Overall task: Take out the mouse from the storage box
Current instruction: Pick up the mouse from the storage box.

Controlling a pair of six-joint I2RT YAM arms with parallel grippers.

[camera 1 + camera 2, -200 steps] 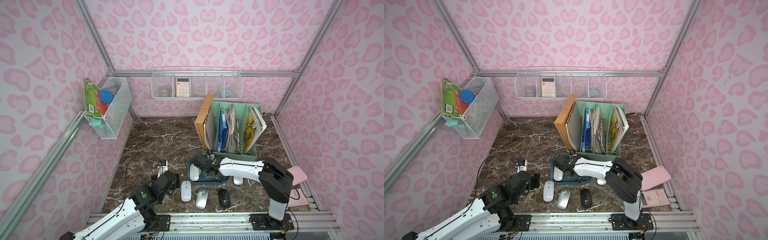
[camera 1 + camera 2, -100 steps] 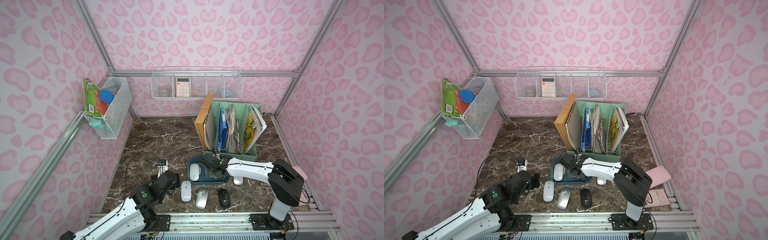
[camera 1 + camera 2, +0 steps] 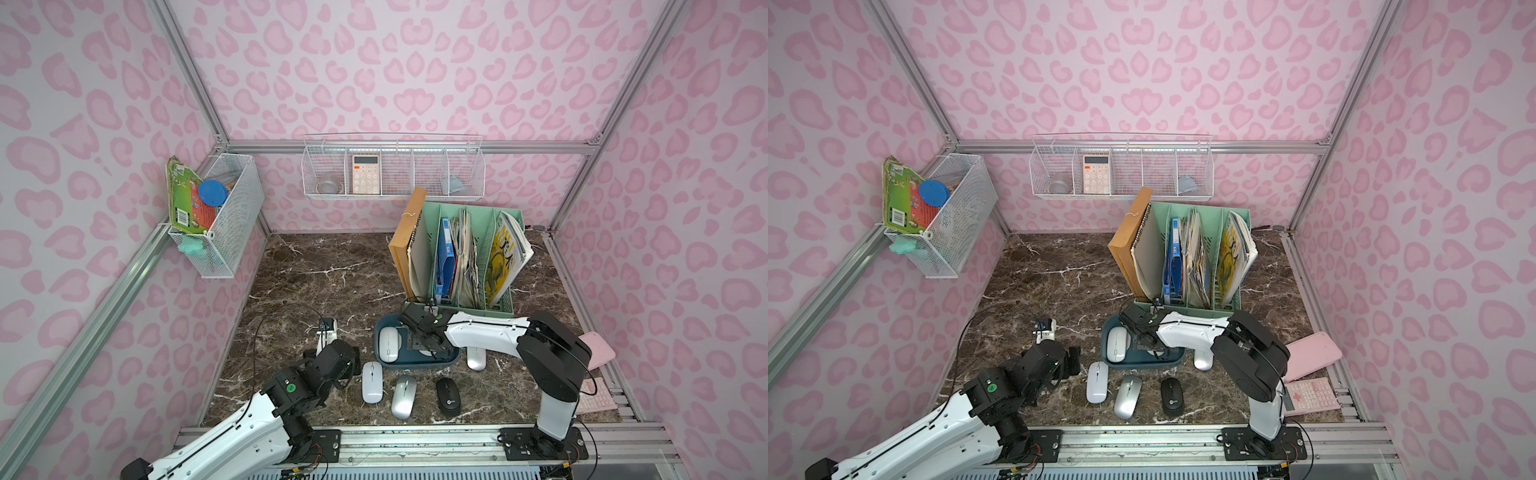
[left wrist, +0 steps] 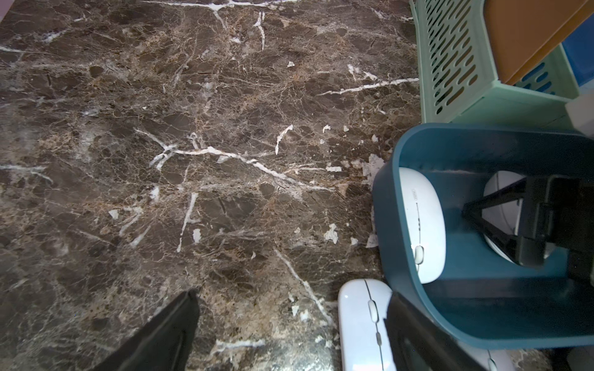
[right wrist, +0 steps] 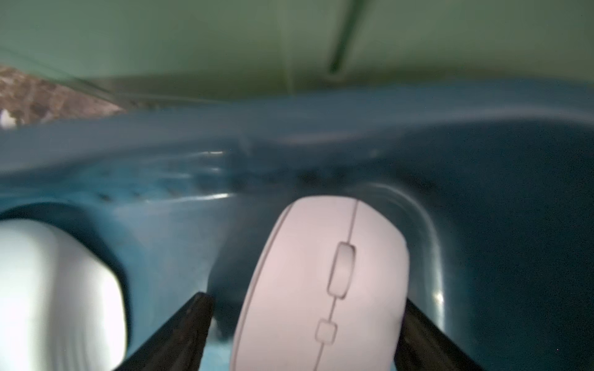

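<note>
While the right fingers straddle a boxed mouse, the left ones gape over bare counter

Where the storage box (image 3: 415, 365) sits on the marble counter (image 3: 332, 282), just at 6 o'clock of the mint-green file organiser (image 3: 505, 304) (12 o'clock being the back wall in both top views), the right arm (image 3: 482, 336) reaches in from 3 o'clock. Two white mice lie inside the box. The free mouse (image 3: 390, 344) rests along the 9 o'clock wall, apart from the arm. The mouse (image 5: 321, 273) lies in the 3 o'clock half, flat on the box floor, scroll wheel up.

The right fingers (image 5: 180, 331) stand open on either side of it. The right wrist view shows a strip of blue floor between one finger and the mouse's flank. The other finger disappears behind the opposite flank, so whether it touches cannot be told. In both top views the wrist hides most of this mouse.

The left fingers (image 4: 160, 334) are spread wide with nothing between them, low over the counter at 8 o'clock of the box, near its corner.

Outside the box, at its 6 o'clock, three mice lie in a row: a white counter mouse (image 3: 372, 382), a silver mouse (image 3: 404, 397) and a black mouse (image 3: 448, 397). A pale mouse (image 3: 476, 359) lies at 4 o'clock of the box, partly under the right arm.
</note>
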